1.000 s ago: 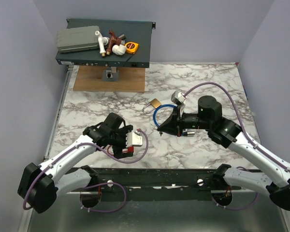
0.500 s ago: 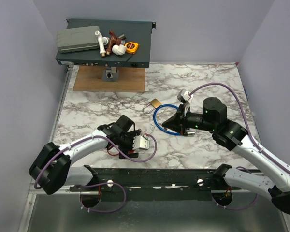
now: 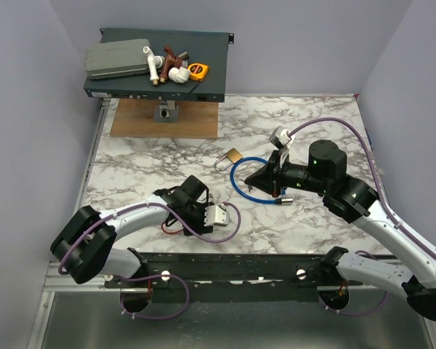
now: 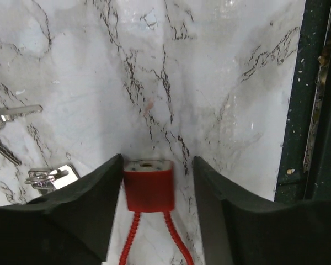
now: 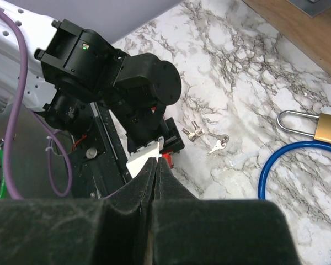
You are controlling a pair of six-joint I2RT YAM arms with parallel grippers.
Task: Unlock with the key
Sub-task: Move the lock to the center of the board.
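A small red block [image 4: 149,187] on a thin red cord [image 3: 176,230] lies on the marble; its pale end face has a dark hole. My left gripper [image 4: 158,161] straddles the block, open. The left finger touches it and a gap remains at the right finger. Loose silver keys [image 4: 14,113] [image 5: 194,132] lie just beside it; I cannot tell which is the key. My right gripper [image 5: 156,160] [image 3: 249,182] hangs shut above the table and points at the left gripper [image 3: 198,218]. A thin pale sliver shows at its tips; whether it is held I cannot tell.
A brass padlock [image 3: 234,155] and a blue cable lock [image 3: 233,178] lie under the right gripper. A dark rack shelf [image 3: 211,80] with tools and a wooden board [image 3: 163,120] stand at the back left. A dark rail [image 4: 314,110] runs along the near edge.
The left gripper moved right toward the near edge, settled over the red block, and its jaws narrowed. The right gripper drew back to the right, still shut.
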